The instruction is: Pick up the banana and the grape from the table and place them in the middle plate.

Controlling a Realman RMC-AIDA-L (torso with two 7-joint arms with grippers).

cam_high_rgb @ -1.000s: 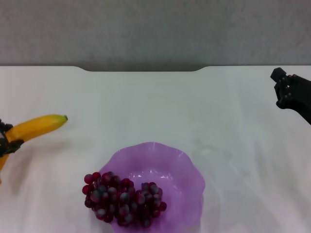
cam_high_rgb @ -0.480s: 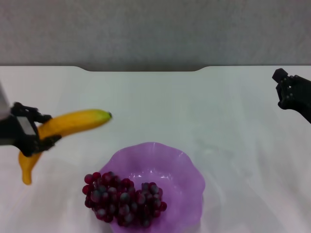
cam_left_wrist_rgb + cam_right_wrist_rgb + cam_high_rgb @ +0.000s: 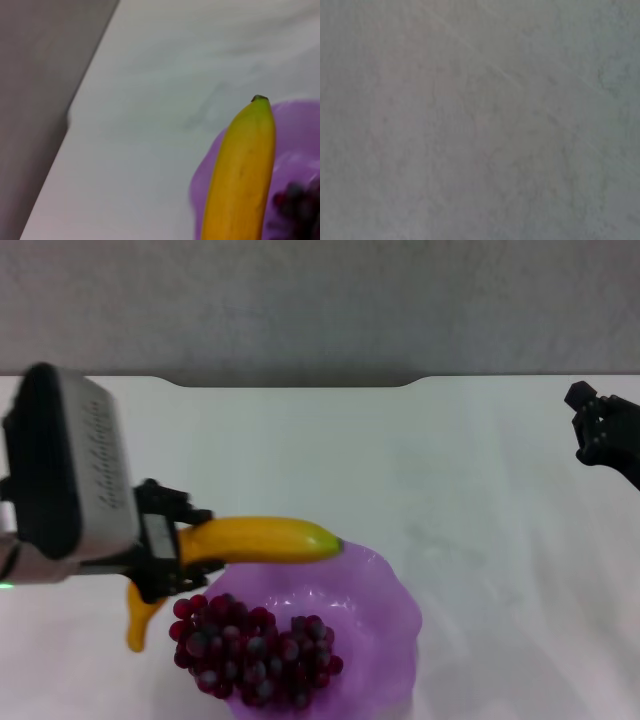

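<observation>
The left gripper (image 3: 172,552) is clamped on the banana (image 3: 262,540), holding it above the table (image 3: 480,470) with its dark tip over the purple scalloped plate's (image 3: 385,615) rim. The grape bunch (image 3: 250,645) lies inside the plate. The right gripper (image 3: 600,430) is parked at the table's right edge; its finger state cannot be determined.

Plain white table (image 3: 480,470) fills the scene, smooth and evenly lit, its far edge cut by a shallow notch with rounded corners, and beyond that edge stands a flat grey wall (image 3: 320,300).

Head looks down; left wrist close, sharing the banana (image 3: 265,540).
</observation>
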